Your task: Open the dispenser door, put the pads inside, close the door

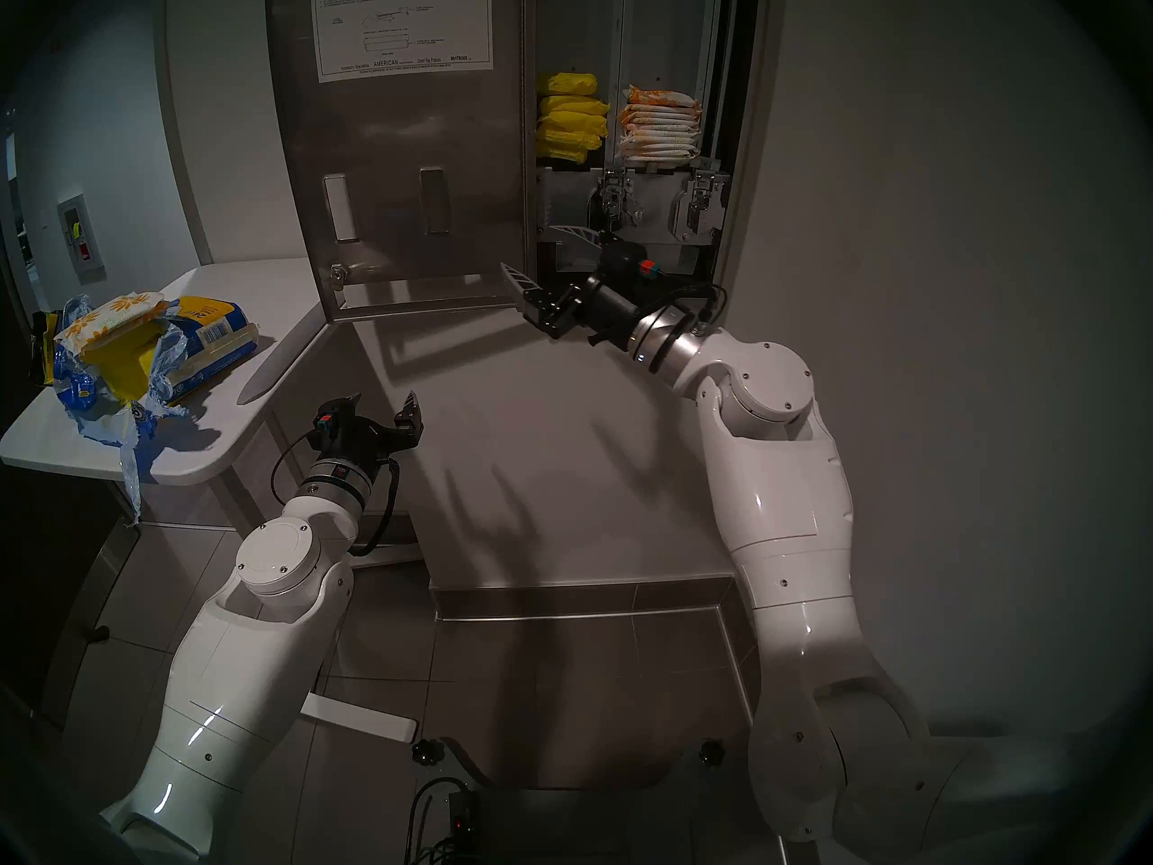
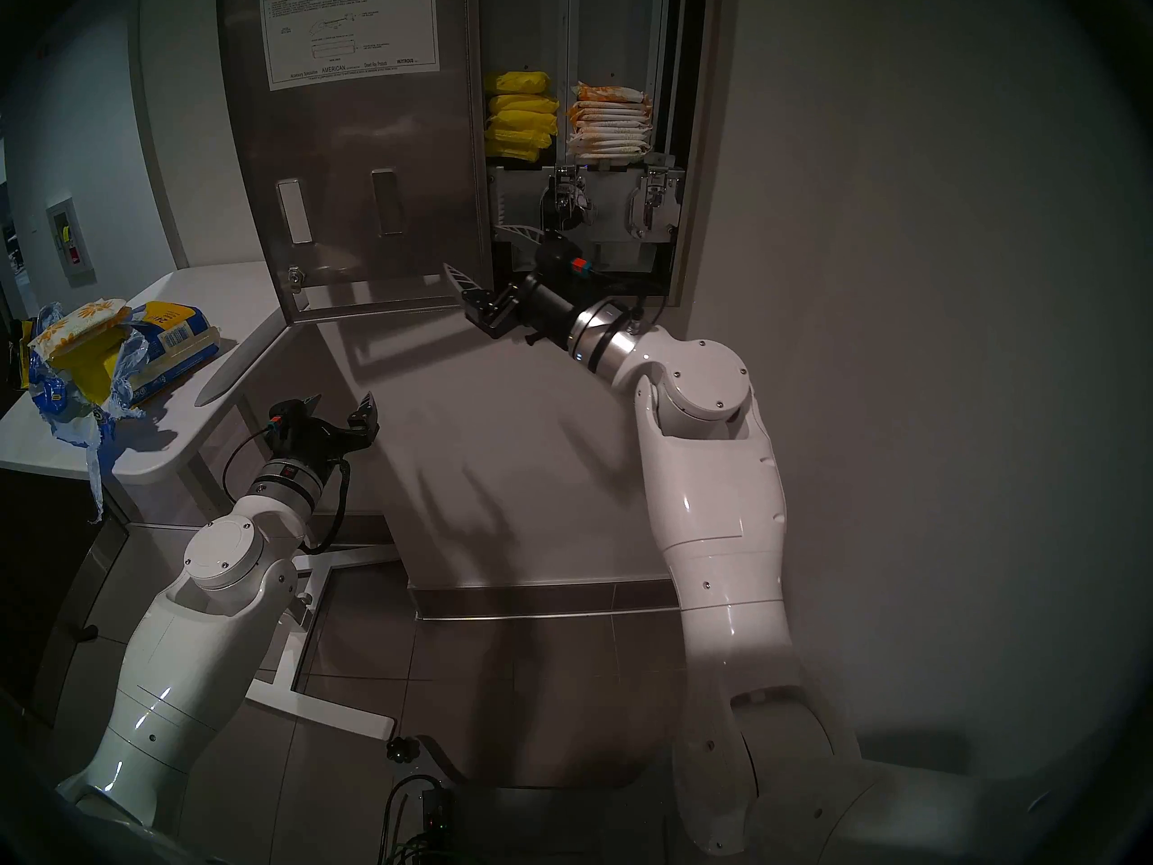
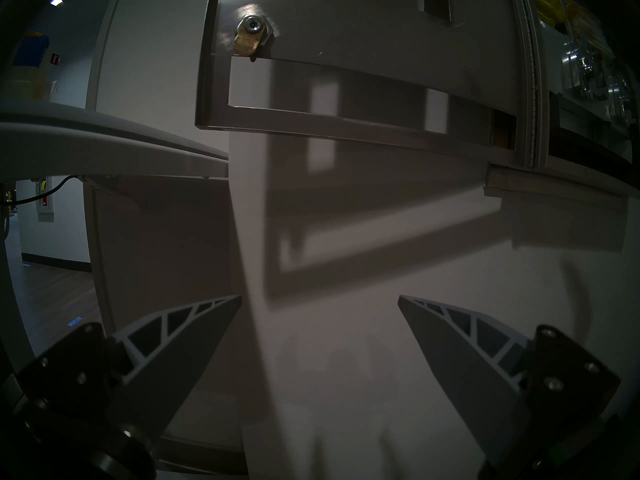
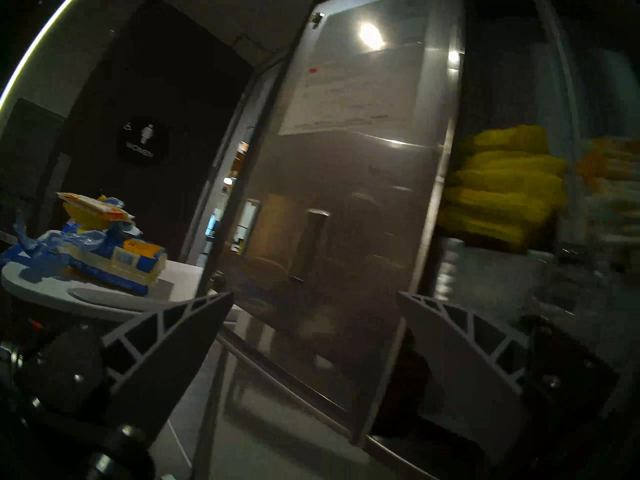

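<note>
**Steel door swung wide, pads stacked inside**

Brushed steel shows on the inner face of the dispenser door [image 1: 399,158], which stands open to the left with its white instruction sheet [image 1: 402,24] near the top. In the cabinet's right column sits a stack of daisy-print pads [image 1: 658,127]; yellow packets [image 1: 571,118] fill the left column. One more pad [image 1: 115,321] lies on the torn blue bag [image 1: 125,370] on the white table [image 1: 262,296] at far left. The right gripper [image 1: 541,269], jaws wide and empty, is in front of the lower part of the cabinet opening. The left gripper [image 1: 384,408], also spread wide with nothing in it, hovers lower, near the table's edge.
</note>
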Controlling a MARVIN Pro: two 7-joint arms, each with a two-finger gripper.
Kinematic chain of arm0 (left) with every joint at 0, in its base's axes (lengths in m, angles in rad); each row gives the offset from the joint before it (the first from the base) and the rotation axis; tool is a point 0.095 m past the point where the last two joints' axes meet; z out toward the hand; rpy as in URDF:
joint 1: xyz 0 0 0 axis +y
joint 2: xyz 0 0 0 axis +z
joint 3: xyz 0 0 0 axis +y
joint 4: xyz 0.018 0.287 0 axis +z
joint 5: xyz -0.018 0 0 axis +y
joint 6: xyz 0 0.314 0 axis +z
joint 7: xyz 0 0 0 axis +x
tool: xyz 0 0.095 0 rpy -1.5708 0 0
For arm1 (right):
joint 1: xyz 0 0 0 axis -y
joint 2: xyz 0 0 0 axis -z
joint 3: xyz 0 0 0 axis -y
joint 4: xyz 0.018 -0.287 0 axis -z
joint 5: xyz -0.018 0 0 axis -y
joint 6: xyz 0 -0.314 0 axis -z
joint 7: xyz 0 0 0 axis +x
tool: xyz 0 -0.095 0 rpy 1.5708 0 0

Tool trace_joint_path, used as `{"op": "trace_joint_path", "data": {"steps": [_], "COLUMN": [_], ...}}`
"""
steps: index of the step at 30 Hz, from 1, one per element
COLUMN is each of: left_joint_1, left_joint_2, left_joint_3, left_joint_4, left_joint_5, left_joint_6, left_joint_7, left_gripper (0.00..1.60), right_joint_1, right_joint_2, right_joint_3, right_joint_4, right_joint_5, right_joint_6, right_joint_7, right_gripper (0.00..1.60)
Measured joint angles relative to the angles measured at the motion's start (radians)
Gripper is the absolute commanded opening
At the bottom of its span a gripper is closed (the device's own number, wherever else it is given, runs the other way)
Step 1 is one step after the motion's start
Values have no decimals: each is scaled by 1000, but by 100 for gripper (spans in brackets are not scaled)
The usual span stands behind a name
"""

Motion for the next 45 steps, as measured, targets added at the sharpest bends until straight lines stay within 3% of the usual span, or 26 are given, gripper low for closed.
{"op": "trace_joint_path", "data": {"steps": [8, 21, 33, 45], "left_joint_1": [0, 0, 0, 0], "left_joint_2": [0, 0, 0, 0], "left_joint_3": [0, 0, 0, 0], "left_joint_4": [0, 0, 0, 0], "left_joint_5": [0, 0, 0, 0], "left_joint_6": [0, 0, 0, 0], "left_joint_7": [0, 0, 0, 0], "left_gripper": [160, 160, 160, 160], "right_joint_1": [-42, -71, -132, -217], "right_joint_2": [5, -13, 0, 40], "right_joint_3": [95, 198, 267, 325], "right_joint_4": [-25, -47, -152, -274], "right_joint_5": [-68, -138, -145, -139], "right_joint_6": [36, 83, 156, 223], "right_joint_7": [-133, -296, -298, -219], "right_gripper": [160, 160, 160, 160]}}
